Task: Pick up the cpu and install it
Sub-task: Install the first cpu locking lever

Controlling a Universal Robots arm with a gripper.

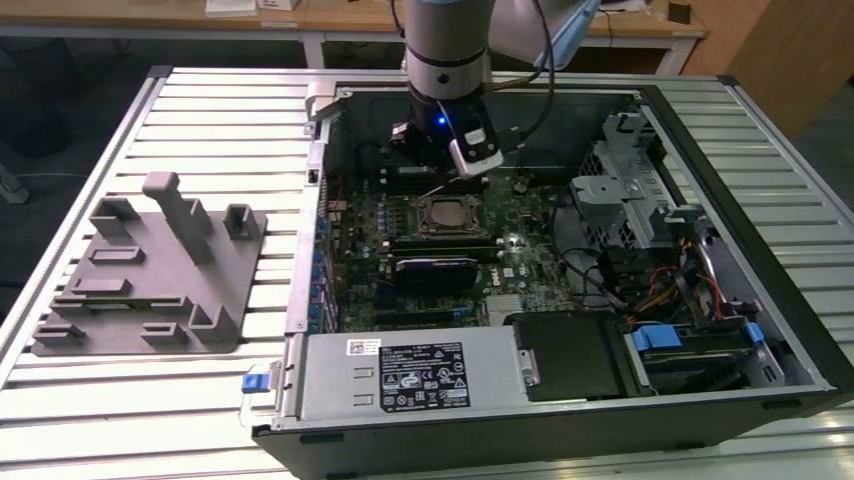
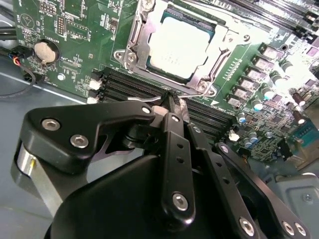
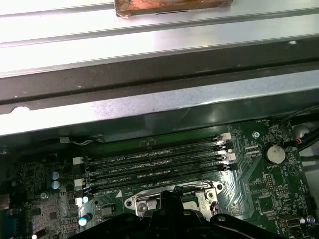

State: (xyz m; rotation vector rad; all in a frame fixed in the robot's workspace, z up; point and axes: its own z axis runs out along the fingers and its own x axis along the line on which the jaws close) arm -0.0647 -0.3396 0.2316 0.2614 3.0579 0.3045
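Note:
The cpu (image 1: 445,213) is a square chip with a pale metal top. It lies flat in the motherboard socket inside the open computer case, and the second wrist view shows the cpu (image 2: 179,45) ringed by the socket's metal frame (image 2: 130,55). My gripper (image 1: 438,183) hangs just behind the socket, over the memory slots. In the second wrist view my gripper (image 2: 170,99) has its black fingers closed together, holding no chip. The tips sit at the frame's edge, right by the end of a thin wire lever (image 2: 142,98); whether they touch it I cannot tell.
Several empty memory slots (image 3: 154,164) run beside the socket, close to the case's back wall (image 3: 149,104). A power supply (image 1: 400,375) fills the case's front, and a drive cage (image 1: 627,180) with cables stands at the exterior view's right. A grey fixture tray (image 1: 147,270) rests on the slatted table.

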